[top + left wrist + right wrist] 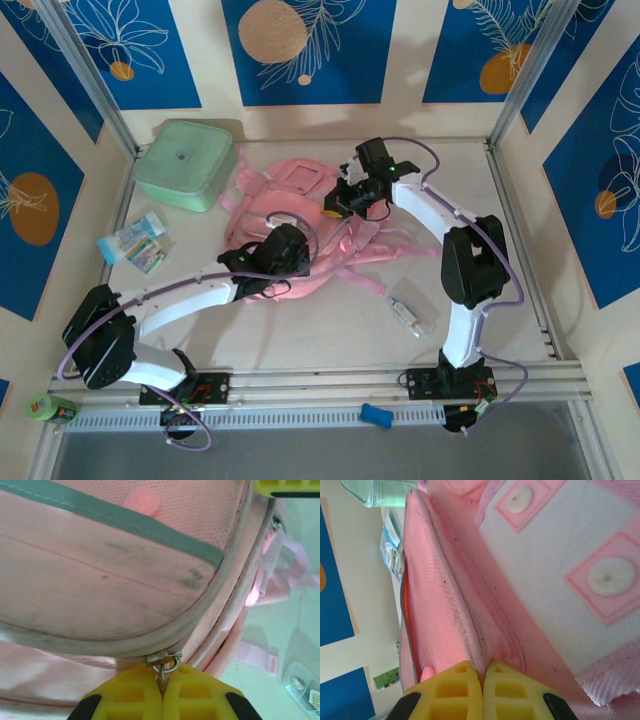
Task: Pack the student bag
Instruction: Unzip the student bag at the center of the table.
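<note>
The student bag (300,190), a soft pink backpack with grey strips, lies in the middle of the table. My left gripper (283,250) rests on its near side. In the left wrist view the yellow jaws (163,682) are shut on the bag's metal zipper pull (163,670), just below a grey-piped seam of the bag (125,580). My right gripper (338,203) is at the bag's far right side. In the right wrist view its jaws (483,675) are shut on a folded pink fabric edge of the bag (470,590).
A mint-green lidded box (185,163) stands at the back left. Small printed packets (135,242) lie near the left wall. A clear packet (412,315) lies to the right of the bag. A green item (50,407) and a blue item (376,415) sit by the front rail.
</note>
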`<state>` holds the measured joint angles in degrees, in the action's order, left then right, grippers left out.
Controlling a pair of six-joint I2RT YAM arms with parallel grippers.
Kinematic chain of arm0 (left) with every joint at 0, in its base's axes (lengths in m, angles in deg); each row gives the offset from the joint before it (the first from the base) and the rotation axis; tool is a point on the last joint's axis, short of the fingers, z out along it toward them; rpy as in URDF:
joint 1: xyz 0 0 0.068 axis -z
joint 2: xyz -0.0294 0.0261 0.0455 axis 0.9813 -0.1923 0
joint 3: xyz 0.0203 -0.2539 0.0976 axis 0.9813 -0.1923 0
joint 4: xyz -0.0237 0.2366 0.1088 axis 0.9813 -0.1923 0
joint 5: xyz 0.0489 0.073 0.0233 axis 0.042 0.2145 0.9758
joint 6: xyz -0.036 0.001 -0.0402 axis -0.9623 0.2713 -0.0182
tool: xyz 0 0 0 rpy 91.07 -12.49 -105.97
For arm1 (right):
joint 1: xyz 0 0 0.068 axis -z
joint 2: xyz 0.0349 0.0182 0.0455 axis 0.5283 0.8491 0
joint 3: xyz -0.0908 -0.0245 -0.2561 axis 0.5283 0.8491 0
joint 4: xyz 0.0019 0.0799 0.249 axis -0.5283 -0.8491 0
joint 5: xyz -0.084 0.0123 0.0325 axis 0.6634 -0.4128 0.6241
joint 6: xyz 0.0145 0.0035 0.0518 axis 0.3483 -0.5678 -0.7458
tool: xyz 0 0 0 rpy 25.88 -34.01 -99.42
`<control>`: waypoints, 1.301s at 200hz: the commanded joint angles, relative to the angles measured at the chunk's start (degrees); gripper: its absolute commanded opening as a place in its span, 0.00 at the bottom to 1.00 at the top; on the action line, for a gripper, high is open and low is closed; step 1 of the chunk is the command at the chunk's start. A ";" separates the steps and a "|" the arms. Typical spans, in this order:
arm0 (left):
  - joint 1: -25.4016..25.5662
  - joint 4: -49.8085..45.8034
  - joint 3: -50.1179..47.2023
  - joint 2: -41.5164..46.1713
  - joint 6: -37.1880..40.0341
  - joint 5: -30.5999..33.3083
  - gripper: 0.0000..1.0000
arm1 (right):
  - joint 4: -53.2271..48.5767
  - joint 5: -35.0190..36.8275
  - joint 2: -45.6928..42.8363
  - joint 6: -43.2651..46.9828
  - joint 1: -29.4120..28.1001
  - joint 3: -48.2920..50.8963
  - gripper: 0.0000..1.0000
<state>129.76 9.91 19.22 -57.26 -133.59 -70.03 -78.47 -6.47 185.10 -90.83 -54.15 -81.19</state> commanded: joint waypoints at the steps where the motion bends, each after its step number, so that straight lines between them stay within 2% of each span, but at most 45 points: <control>1: -2.32 -3.88 -4.58 4.56 2.66 -3.32 0.00 | 1.63 1.24 -0.99 4.02 4.25 -3.63 0.00; 13: -5.00 -3.95 -6.04 5.45 3.30 -5.10 0.00 | 2.02 1.49 -1.61 3.47 4.05 -2.74 0.00; 32: -5.59 -3.88 -5.53 6.11 4.97 -6.29 0.00 | 2.66 1.46 -2.48 2.86 2.21 -1.29 0.02; 42: -5.57 -2.64 -5.25 6.33 5.34 -7.54 0.00 | 2.82 0.64 -2.96 1.47 1.49 -0.47 0.10; 49: -5.53 -1.49 -5.25 6.32 5.38 -8.15 0.00 | 3.87 -0.77 -3.81 -0.49 1.40 0.84 0.20; 66: -5.58 0.49 -5.16 6.04 5.62 -9.25 0.00 | 10.09 -3.57 -8.28 -7.56 1.24 8.45 0.38; 93: -5.58 1.14 -4.54 5.04 6.09 -10.27 0.00 | 17.36 -2.38 -17.13 -19.10 -0.83 20.21 0.55; 111: -5.53 2.81 -5.00 4.94 6.06 -10.72 0.00 | 23.29 -0.13 -20.85 -26.68 -4.26 26.81 0.60; 138: -5.63 3.08 -5.34 4.91 6.59 -10.80 0.00 | 34.66 4.40 -22.99 -38.03 -8.80 34.67 0.61; 165: -5.60 2.74 -5.09 4.86 7.85 -11.07 0.00 | 35.01 11.42 -21.51 -39.01 -12.35 33.54 0.58; 196: -5.58 1.45 -4.64 5.09 9.75 -11.58 0.00 | 34.26 15.78 -19.48 -36.91 -12.62 31.67 0.49; 205: -5.56 0.91 -4.53 5.24 10.05 -11.91 0.00 | 32.31 16.51 -18.65 -34.78 -12.63 30.14 0.44; 232: -5.39 0.98 -4.74 4.96 10.73 -14.09 0.00 | 29.91 14.93 -15.81 -30.08 -11.21 27.25 0.21; 260: -2.81 2.49 -3.77 4.11 10.84 -15.25 0.00 | 26.75 11.46 -12.86 -23.01 -9.85 22.03 0.07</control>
<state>124.14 11.57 14.24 -52.82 -124.25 -80.13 -51.60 4.92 169.73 -121.80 -65.71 -53.08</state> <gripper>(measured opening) 0.051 0.113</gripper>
